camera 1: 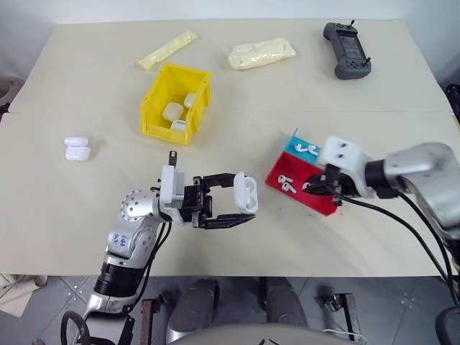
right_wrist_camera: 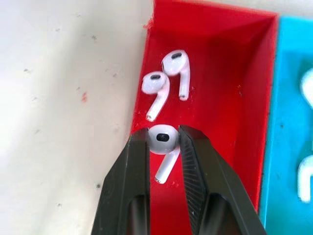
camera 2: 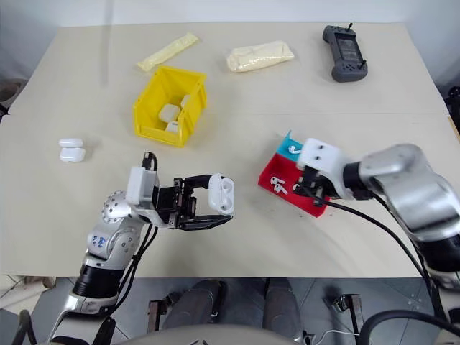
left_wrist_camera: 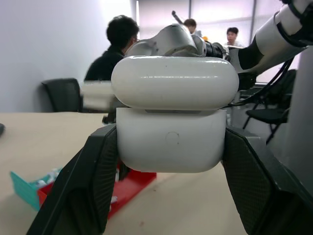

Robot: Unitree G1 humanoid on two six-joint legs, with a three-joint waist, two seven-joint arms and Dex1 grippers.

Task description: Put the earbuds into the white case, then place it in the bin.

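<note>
Glossy rounded white case [left_wrist_camera: 172,117], lid ajar, clamped in left gripper [camera 1: 241,206]; stemmed earbud [right_wrist_camera: 163,142] pinched by right gripper [right_wrist_camera: 163,139] over red tray [right_wrist_camera: 222,73].

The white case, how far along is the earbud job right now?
Done: the left claw holds the white case above the table, lid open, and other cases already lie in the bin. In hand: the right claw has pinched one earbud over the red tray. Left: loading the earbuds into the case, then binning it.
</note>
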